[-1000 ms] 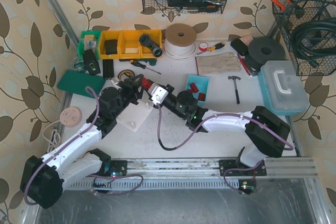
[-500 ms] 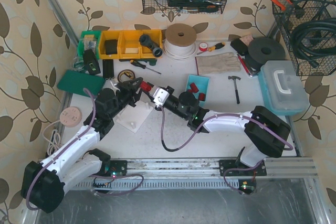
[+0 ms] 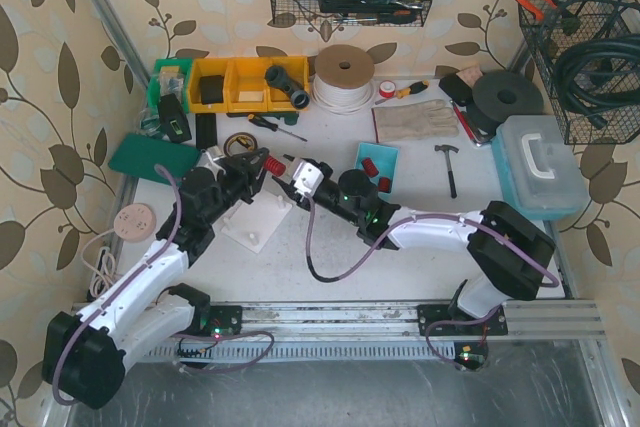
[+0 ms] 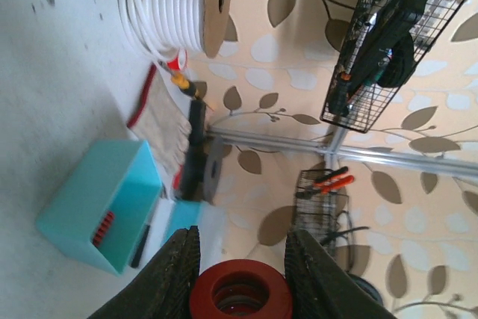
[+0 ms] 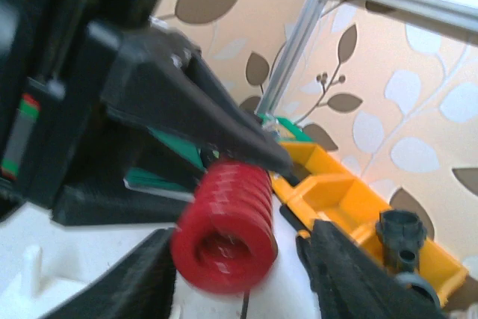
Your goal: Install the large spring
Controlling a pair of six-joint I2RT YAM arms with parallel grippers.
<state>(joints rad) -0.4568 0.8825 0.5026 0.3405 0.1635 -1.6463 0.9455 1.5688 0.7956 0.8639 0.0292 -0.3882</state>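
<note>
The large red spring [image 3: 272, 164] is held off the table between my two grippers, left of centre. My left gripper [image 3: 260, 166] is shut on it; in the left wrist view the spring's open end [image 4: 240, 293] sits pinched between both fingers [image 4: 173, 274]. My right gripper [image 3: 285, 176] faces it from the right with its jaws open, one on each side of the spring [image 5: 224, 237]. The left gripper's black fingers [image 5: 194, 102] clamp the spring's far end. A white base plate [image 3: 255, 224] lies on the table just below the grippers.
A teal tray [image 3: 377, 161] holding red parts is right of the grippers. Yellow bins [image 3: 235, 83], a white cable spool [image 3: 343, 75], screwdrivers, a glove and a hammer [image 3: 449, 165] lie behind. A green pad [image 3: 150, 157] is at the left and a pale toolbox [image 3: 537, 165] at the right.
Both grippers stay together at the spring. The right arm's wrist and elbow have barely moved, and the left arm has swung a little left.
</note>
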